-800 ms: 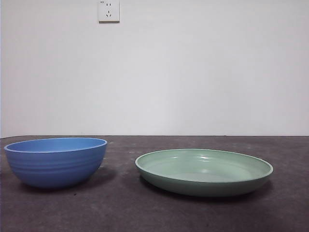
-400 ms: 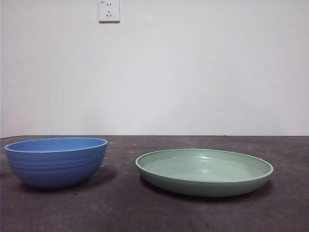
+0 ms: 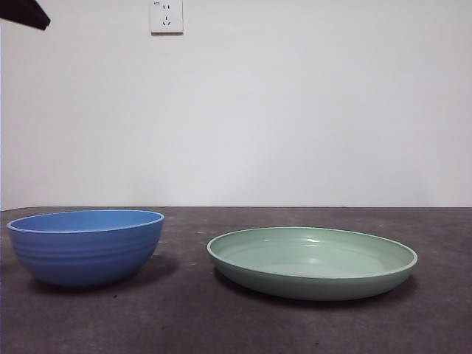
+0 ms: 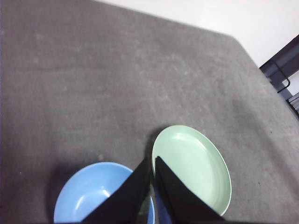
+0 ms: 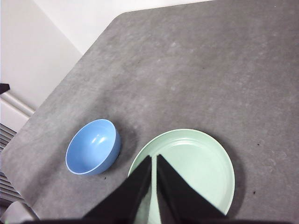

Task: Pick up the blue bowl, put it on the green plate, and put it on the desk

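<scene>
One blue bowl (image 3: 85, 247), one green plate (image 3: 312, 262) (apart), desk (image 3: 184, 317)

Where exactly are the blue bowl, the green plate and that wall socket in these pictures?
blue bowl (image 3: 87, 254): front view, on its ridged outer wall.
green plate (image 3: 313, 280): front view, on its outer rim wall.
wall socket (image 3: 166, 16): front view, on the middle of its white face.

The bowl (image 3: 85, 246) is set on the desk (image 3: 184, 317) at the front view's left, apart from the plate (image 3: 312, 261) to its right, with a wall socket (image 3: 166, 16) seen high behind them.
</scene>
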